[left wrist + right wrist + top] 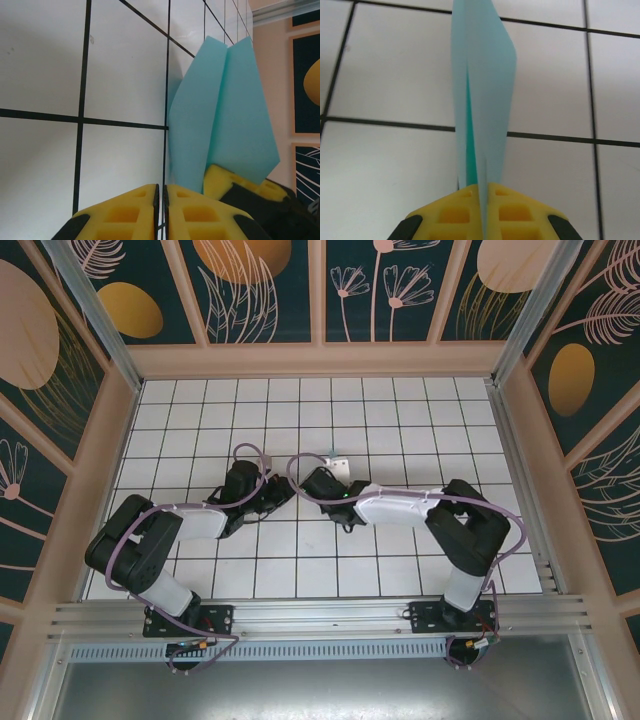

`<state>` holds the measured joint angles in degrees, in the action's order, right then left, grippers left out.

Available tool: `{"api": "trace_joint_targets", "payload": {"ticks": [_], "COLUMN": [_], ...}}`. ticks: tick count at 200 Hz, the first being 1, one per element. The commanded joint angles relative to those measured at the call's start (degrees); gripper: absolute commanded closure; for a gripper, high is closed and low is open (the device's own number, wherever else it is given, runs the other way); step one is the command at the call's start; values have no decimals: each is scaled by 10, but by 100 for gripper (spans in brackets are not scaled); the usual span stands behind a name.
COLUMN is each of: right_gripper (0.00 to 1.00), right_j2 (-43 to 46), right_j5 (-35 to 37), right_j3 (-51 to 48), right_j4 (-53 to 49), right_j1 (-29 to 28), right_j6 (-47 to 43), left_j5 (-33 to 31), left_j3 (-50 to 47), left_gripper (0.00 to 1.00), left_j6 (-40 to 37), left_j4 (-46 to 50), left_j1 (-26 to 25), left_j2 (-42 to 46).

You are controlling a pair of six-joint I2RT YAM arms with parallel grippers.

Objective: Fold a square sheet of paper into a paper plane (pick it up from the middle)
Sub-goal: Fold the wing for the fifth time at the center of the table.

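Observation:
The paper is folded into a slim light-blue paper plane [482, 90] that stands up edge-on from my right gripper [482, 189], which is shut on its lower edge. In the left wrist view the same paper plane [225, 110] rises to the right, with a yellow finger of the right gripper [222, 180] at its base. My left gripper [160, 192] is slightly open with nothing between its pads, just left of the plane and not touching it. From above, the left gripper [283, 490] and right gripper [328, 476] meet over the middle of the table.
The table [400, 420] is white tile with black grid lines. Patterned walls [260, 290] close it in at the back and both sides. A metal rail [320, 615] runs along the near edge by the arm bases.

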<state>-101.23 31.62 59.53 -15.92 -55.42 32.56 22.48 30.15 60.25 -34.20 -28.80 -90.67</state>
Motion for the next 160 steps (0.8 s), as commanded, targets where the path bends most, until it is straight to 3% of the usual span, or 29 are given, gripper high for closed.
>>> {"api": "trace_joint_targets", "payload": {"ticks": [1,107,160], "right_gripper": [94,95,94], "right_j2": [-12,-7,-7], "right_j5": [-41,-298,-345], "right_j3": [13,-63,-80], "right_j4": [29,201,238], "right_j1": [-9,25,38], "right_j6": [-33,-87,-101], "left_j5": [-10,2,6], "left_j3": [2,-11,0], "left_gripper": [85,86,91], "left_j6": [2,3,3], "left_j4": [0,-15,-17], "left_j1": [-2,-2,-2], "left_j2": [1,-4,-25]}}
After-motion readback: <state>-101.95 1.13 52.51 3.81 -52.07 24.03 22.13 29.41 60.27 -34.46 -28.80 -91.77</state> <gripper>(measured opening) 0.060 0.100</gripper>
